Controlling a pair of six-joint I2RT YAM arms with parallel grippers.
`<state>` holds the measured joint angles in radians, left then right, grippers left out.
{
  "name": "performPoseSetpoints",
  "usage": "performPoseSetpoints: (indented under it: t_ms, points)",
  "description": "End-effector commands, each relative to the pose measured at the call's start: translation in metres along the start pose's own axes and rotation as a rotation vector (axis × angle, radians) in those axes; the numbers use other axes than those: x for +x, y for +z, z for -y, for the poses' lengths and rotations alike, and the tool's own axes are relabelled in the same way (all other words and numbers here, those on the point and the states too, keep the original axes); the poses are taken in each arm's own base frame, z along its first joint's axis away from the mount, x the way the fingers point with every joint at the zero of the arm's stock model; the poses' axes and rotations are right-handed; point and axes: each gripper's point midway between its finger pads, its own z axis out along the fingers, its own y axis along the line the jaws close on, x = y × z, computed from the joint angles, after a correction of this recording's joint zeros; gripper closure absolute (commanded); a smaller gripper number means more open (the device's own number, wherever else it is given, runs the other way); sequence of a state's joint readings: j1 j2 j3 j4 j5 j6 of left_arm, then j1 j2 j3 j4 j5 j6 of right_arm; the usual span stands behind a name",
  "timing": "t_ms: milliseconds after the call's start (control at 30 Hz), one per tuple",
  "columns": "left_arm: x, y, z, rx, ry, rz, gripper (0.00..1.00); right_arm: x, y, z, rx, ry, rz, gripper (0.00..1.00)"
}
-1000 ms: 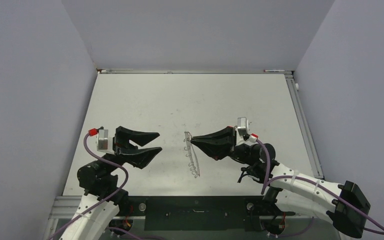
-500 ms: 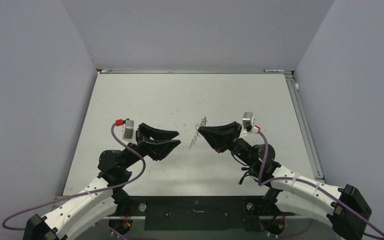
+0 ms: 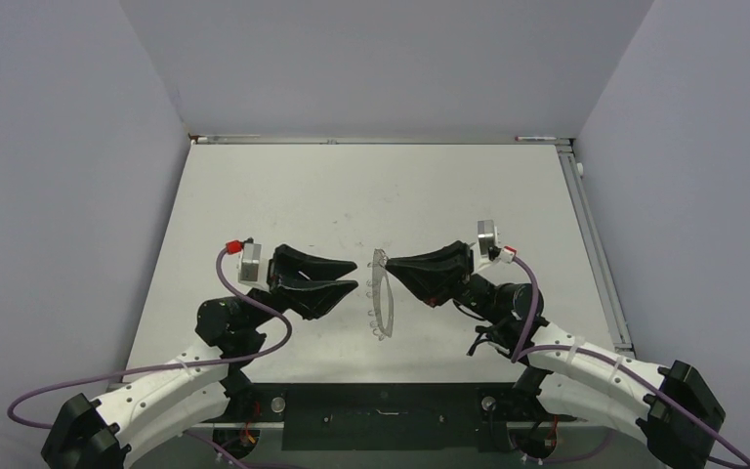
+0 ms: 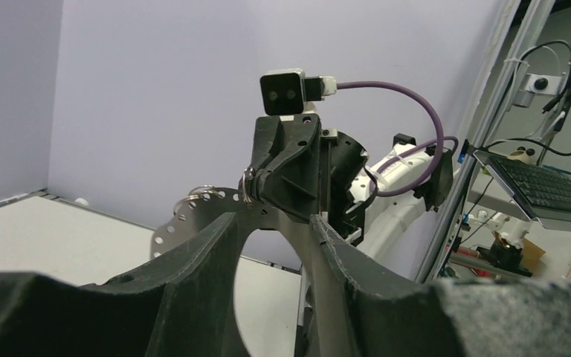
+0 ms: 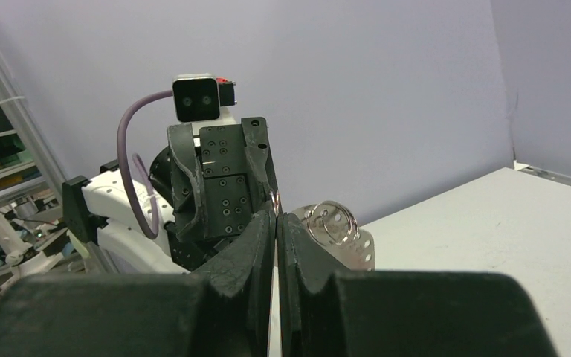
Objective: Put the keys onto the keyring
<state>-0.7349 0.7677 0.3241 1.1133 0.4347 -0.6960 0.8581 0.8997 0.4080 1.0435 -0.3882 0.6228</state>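
So the keyring (image 3: pixel 382 293) is up off the bench, hanging about mid-way between the left and right edges and closer to the near edge than the far one. From the top camera it's basically edge-on, just a skinny silvery sliver running near-to-far. I can't tell from there whether its lower end touches the bench (image 3: pixel 283 195) or not.

The wrist cams show a lot more. On the left wrist view the keyring (image 4: pixel 193 212) shows as a flat curved metal band full of little holes, with a small split ring sitting on its top edge. The right wrist view only catches a chunk of the keyring (image 5: pixel 338 227) poking out to the right of the fingers, same holes and the small ring.

The right gripper (image 3: pixel 392 265) has it pinched at the upper rim, fingers squeezed flat together with just the thin metal between them.

The left gripper (image 3: pixel 355 275) sits just to the left of the hoop, pointing right at it, near but not touching. Its jaws are parted with nothing in between, and you can see straight through the gap on the left wrist view.
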Motion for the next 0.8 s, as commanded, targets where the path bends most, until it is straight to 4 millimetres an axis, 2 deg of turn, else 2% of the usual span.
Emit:
performPoseSetpoints:
  t_ms: [0, 300, 533, 767]
  points:
    - [0.001, 0.000, 0.020, 0.087, 0.035, 0.014, 0.63, -0.014, 0.004, -0.025, -0.124, 0.001, 0.045, 0.95]
    - [0.024, 0.002, 0.032, 0.127, 0.072, -0.036, 0.65, -0.007, 0.000, -0.036, -0.185, 0.018, 0.025, 0.95]
    - [0.029, -0.006, 0.042, 0.163, 0.147, -0.017, 0.66, -0.005, -0.006, -0.052, -0.247, 0.028, 0.011, 0.95]
    - [0.031, -0.005, 0.043, 0.156, 0.173, -0.012, 0.67, 0.000, -0.007, -0.061, -0.280, 0.026, -0.011, 0.95]
